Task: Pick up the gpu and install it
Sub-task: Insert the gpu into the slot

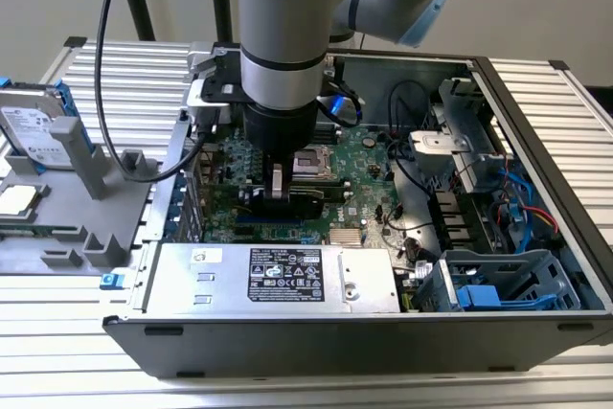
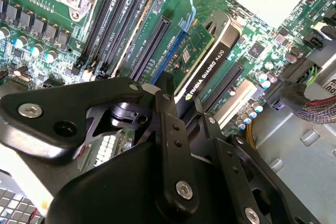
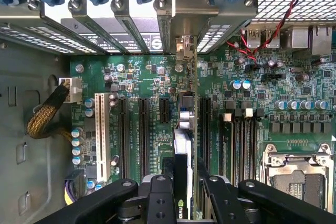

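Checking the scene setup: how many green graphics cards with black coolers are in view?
1. The thin green graphics card with a black cooler stands edge-down over the large green motherboard, inside the end effector; the arm may hide others.

The end effector (image 1: 278, 200) stands low inside the open computer case (image 1: 536, 323), at the centre of the exterior frame. The power supply (image 1: 278, 277) walls off the lower edge, and the drive cage (image 1: 498, 284) and cables (image 1: 517, 198) crowd the right. The gpu (image 3: 185, 145) stands on edge between expansion slots (image 3: 143, 129). A hard drive sits on a grey fixture at upper left.
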### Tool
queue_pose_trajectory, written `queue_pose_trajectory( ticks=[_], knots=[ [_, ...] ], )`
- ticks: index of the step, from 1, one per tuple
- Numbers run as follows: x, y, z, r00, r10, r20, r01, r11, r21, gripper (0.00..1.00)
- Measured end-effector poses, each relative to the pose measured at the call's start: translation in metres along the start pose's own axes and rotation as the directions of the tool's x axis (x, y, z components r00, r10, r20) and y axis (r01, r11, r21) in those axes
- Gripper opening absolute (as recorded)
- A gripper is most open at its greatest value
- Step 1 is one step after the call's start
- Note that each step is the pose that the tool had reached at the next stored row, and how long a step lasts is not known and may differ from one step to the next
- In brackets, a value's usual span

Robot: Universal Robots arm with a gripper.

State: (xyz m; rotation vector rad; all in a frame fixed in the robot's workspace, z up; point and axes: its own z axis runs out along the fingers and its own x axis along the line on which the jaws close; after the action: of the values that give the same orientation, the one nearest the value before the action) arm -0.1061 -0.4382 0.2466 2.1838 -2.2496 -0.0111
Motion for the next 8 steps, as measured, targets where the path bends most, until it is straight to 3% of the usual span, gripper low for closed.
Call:
queue_pose_trajectory(
  ticks=[8],
  knots=[
    [-0.0002, 0.0001, 0.0026, 1.0000, 0.000, -0.0003, 0.000, 1.0000, -0.0002, 0.00]
  ],
)
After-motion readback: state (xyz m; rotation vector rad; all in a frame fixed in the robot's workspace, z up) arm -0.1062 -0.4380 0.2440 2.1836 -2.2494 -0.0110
